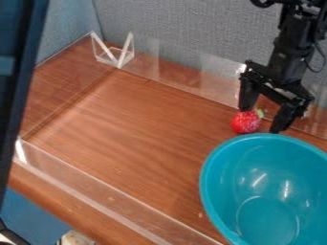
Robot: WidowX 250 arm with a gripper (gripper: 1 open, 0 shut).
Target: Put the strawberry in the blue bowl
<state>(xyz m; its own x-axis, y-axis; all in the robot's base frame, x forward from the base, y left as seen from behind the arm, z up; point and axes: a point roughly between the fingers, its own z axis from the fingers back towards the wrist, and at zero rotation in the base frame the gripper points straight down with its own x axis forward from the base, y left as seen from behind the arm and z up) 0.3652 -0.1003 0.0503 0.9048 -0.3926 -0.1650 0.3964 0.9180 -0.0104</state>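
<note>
Gripper [265, 116]: open, its two dark fingers spread apart, tips directed down toward the wooden surface [134, 124]. No grip on anything seen.

Strawberry [246, 122]: on the wood, just behind the near bowl, by the gripper's fingertips. One finger appears above or beside the fruit in this view; contact cannot be told. The green top shows on the side toward the space between the fingers. It is not in the bowl.

Blue bowl [265, 189]: upright, mouth up, in the near corner and cut by the picture's edge. Its wide opening faces the arm, which should make it a forgiving target; the fruit's nearness to the rim would keep the carry short.

Step in hand, as judged: lining up for the pick. The wide spread presumably serves to admit the fruit between the fingers without knocking it. The fruit looks offset toward one finger, so a small sideways correction may be needed before lowering and closing. Risks: a fingertip landing on the fruit, pushing or rolling it; a hard squeeze bruising soft skin.

White frame [113, 52]: at the far corner, well apart from the work, with no evident part in it.
</note>
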